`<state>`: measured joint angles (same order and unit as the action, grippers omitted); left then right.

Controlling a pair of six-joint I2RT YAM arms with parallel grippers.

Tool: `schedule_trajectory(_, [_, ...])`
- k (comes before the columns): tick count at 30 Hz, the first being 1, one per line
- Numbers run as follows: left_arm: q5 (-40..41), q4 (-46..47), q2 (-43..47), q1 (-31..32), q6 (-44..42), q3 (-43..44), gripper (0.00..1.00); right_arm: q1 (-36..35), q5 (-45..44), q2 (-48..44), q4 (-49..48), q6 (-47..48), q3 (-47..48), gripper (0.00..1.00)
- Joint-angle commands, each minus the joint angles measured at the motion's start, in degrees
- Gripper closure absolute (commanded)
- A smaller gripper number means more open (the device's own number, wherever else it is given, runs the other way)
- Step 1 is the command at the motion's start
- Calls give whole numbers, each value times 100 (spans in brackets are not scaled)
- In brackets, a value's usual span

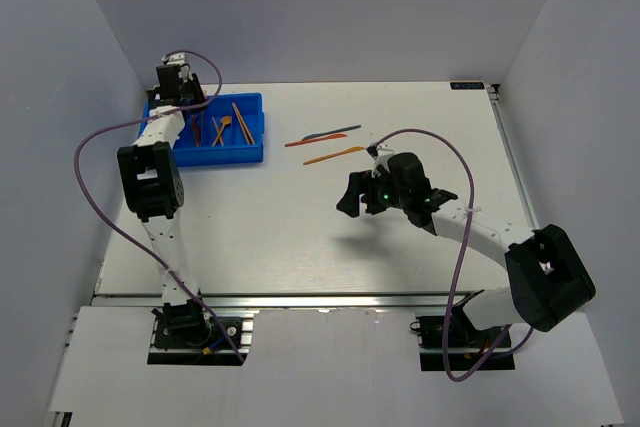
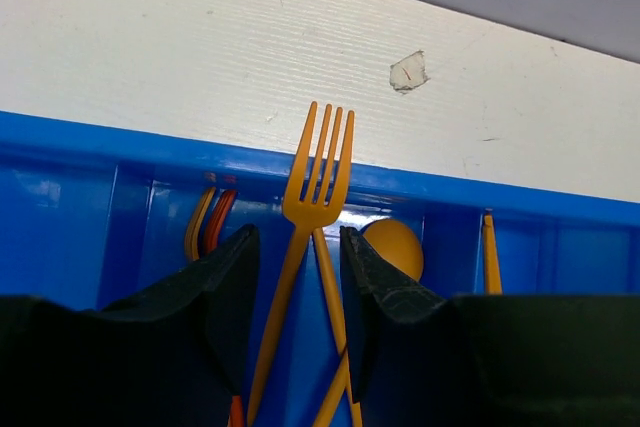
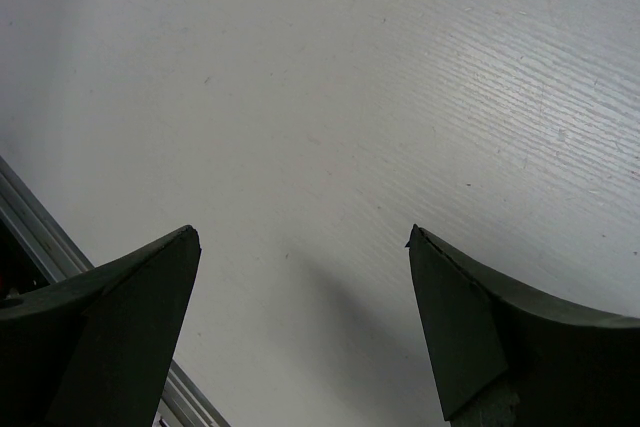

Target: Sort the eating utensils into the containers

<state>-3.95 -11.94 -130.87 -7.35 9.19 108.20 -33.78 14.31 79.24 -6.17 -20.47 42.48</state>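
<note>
Left wrist: gripper [image 2: 297, 239] seemingly straddles fork [image 2: 320, 167], handle hidden.

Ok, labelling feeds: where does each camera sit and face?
Top external: above and behind, looking down at the table; left arm, right arm show.
Left wrist: over the blue tray, facing its far wall; own jaws flank an orange fork.
Right wrist: facing the table; own jaws open.
Shared: top and left wrist both see the tray.

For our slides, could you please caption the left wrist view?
Orange plastic fork between open left jaws, tines past the rim of the blue plastic tray.
</note>
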Motion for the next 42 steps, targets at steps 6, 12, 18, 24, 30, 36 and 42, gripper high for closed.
schedule_trajectory(6, [-62,210,-70,24,-119,149,52,-23,-42,4,-130,122,147,11])
schedule_trajectory(12, [-27,289,-149,32,-163,70,56,-23,-68,12,-121,131,138,11])
schedule_trajectory(18, [25,439,-79,15,-154,-54,63,-23,-77,30,-121,131,147,11])
schedule_trajectory(24, [113,500,-26,-3,-163,-124,65,-32,-42,83,-147,122,155,11])
schedule_trajectory(30, [166,395,-79,-29,-190,-133,78,-32,-33,74,-138,122,155,11])
schedule_trajectory(36, [289,430,211,-29,-155,-291,85,-23,2,74,-147,122,164,11])
schedule_trajectory(42, [315,368,413,-29,-190,-344,87,-23,37,30,-147,113,147,11])
